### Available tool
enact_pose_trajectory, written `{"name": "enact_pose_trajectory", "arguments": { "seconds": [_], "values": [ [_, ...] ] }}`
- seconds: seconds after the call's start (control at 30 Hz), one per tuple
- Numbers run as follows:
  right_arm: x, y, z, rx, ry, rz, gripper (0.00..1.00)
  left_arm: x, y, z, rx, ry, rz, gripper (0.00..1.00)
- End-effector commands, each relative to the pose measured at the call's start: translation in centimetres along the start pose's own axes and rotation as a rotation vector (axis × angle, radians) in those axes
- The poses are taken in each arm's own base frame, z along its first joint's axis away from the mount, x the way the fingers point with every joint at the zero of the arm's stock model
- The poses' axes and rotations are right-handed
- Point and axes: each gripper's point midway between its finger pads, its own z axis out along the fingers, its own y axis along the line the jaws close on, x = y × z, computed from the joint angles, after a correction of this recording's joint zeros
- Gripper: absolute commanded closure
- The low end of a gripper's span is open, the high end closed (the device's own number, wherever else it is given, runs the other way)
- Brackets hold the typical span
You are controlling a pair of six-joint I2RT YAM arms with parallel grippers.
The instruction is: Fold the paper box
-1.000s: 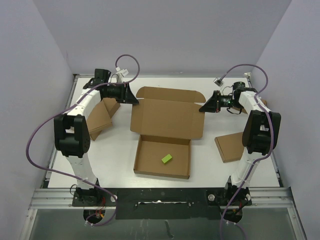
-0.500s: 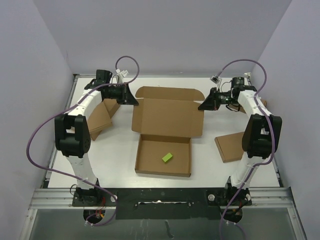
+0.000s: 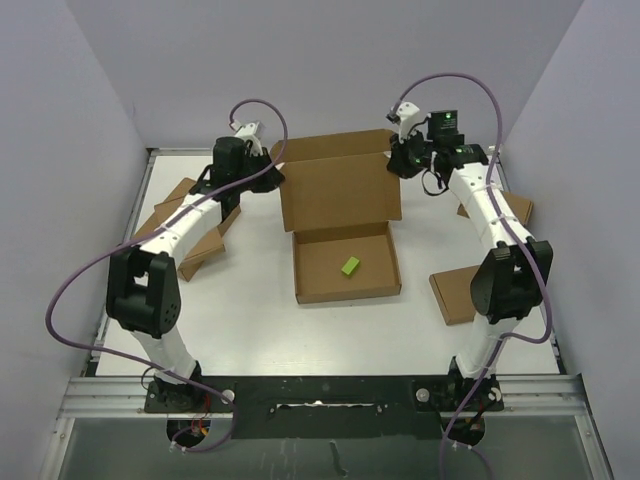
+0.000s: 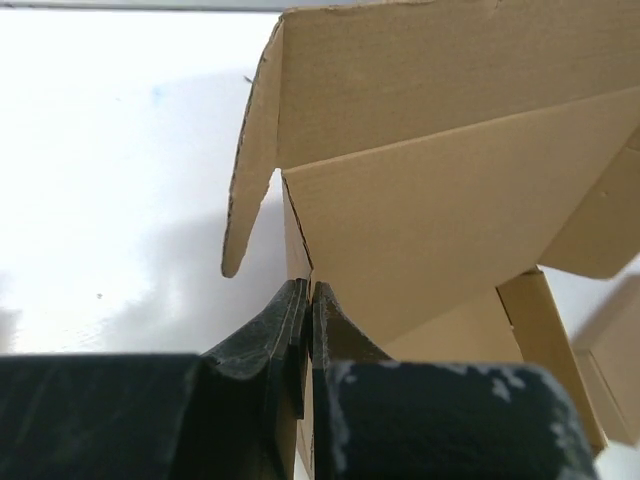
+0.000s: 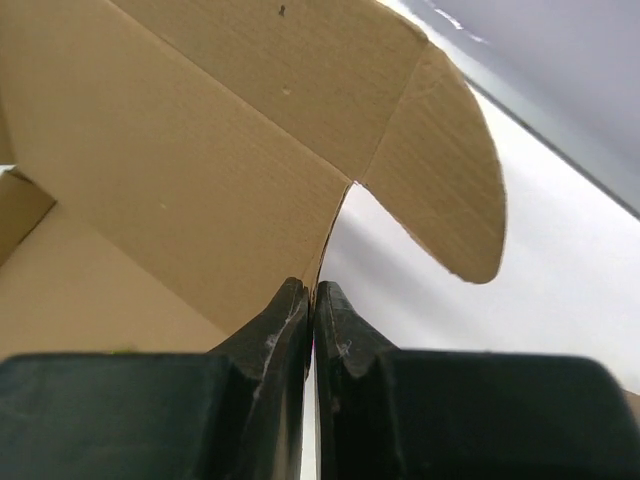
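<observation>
Left gripper [image 3: 270, 178] and right gripper [image 3: 396, 166], seen from above, each clench a side edge of the paper box [image 3: 340, 195] lid, raised between them. Left wrist view: jaws pinch cardboard, ear flap [image 4: 252, 170] just beyond. Right wrist view: likewise. Step in hand appears to be lid closing; next, both arms must swing it forward evenly.

Left pincer [image 4: 306, 292] clamped paper box [image 3: 340, 195] lid; lid raised, box shifted right
</observation>
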Motion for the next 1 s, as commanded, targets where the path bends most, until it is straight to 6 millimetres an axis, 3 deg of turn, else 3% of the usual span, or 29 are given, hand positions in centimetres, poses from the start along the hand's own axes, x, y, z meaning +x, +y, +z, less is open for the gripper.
{"name": "enact_pose_trajectory", "arguments": {
  "seconds": [0.0,0.47,0.77,0.97],
  "values": [
    [-5.1,0.7,-0.4,0.17,-0.098,-0.084,1.0,-6.6,-4.4,-0.3,0.021,-0.276,0.107,1.0],
    [-6.9,1.3,1.4,0.584,-0.186,-0.092,1.0,-6.4,-6.3,0.8,-0.258,-0.471,0.206,1.0],
    [-6.1,3.0,2.3,0.59,-0.214,0.023,1.0,-5.8,-7.6,1.2,-0.284,-0.538,0.165,1.0],
    [-7.1,3.7,2.1,0.544,-0.249,0.014,1.0,-6.6,-8.2,0.9,-0.241,-0.595,0.169,1.0]
  ]
}}
